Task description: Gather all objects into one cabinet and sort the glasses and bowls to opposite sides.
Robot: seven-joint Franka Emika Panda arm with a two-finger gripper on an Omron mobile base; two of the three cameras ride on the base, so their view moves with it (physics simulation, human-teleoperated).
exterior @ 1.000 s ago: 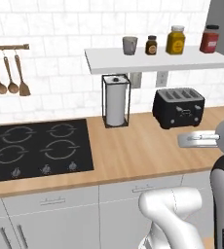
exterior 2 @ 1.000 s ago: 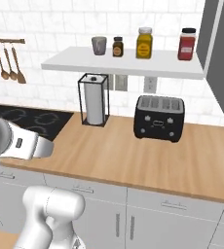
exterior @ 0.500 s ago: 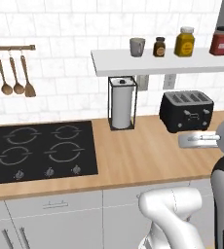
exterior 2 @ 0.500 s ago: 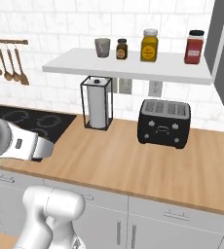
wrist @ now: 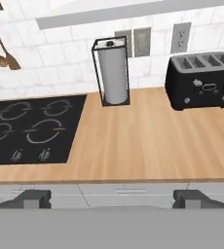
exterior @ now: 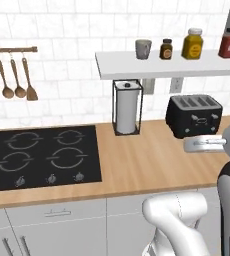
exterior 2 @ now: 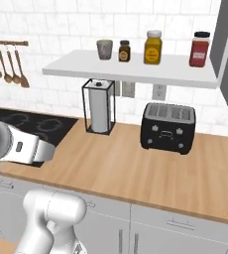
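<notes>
A small matte grey-beige mug stands at the left end of the white wall shelf, a brown jar at its 3 o'clock. The gripper holds nothing, its dark fingertips spread wide in front of the wooden counter.

Mug left of three jars on shelf; paper-towel holder left of toaster below.

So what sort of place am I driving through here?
A home-style kitchen, rendered: a black four-ring hob set into a wooden counter, a black four-slot toaster, and a white wall shelf of lidded jars.
</notes>
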